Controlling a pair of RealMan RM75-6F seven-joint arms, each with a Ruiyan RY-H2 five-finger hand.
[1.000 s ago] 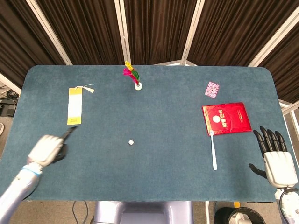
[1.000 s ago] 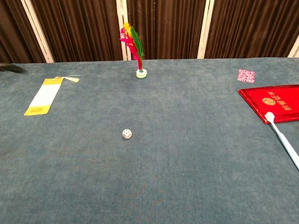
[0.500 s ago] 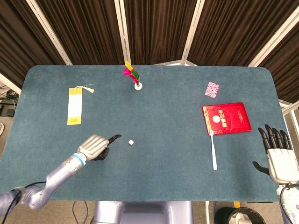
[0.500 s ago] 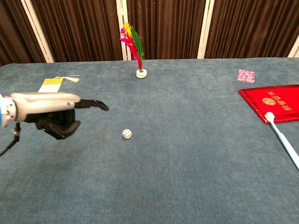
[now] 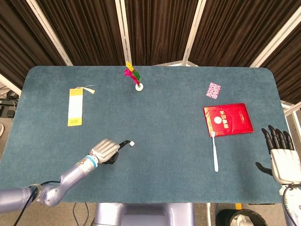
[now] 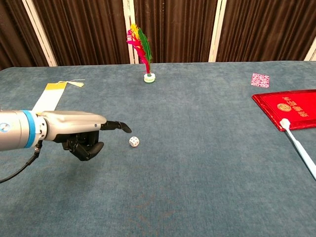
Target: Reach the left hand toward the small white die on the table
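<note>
The small white die (image 5: 132, 143) (image 6: 134, 141) lies on the blue table near its middle front. My left hand (image 5: 107, 150) (image 6: 81, 134) hovers just left of it, one finger stretched out toward the die and the others curled under, holding nothing. The pointing fingertip (image 6: 127, 129) ends a short way from the die, slightly above it. My right hand (image 5: 281, 155) stays at the table's right front edge with fingers straight and apart, empty; the chest view does not show it.
A yellow bookmark (image 5: 75, 107) lies at the left, a feathered shuttlecock (image 5: 135, 78) at the back centre. A red booklet (image 5: 228, 119), a white toothbrush (image 5: 214, 150) and a small pink card (image 5: 213, 90) sit on the right side.
My left hand has swept rightward from the table's left front to just beside the die. The right hand has drawn slightly back toward the table edge.
</note>
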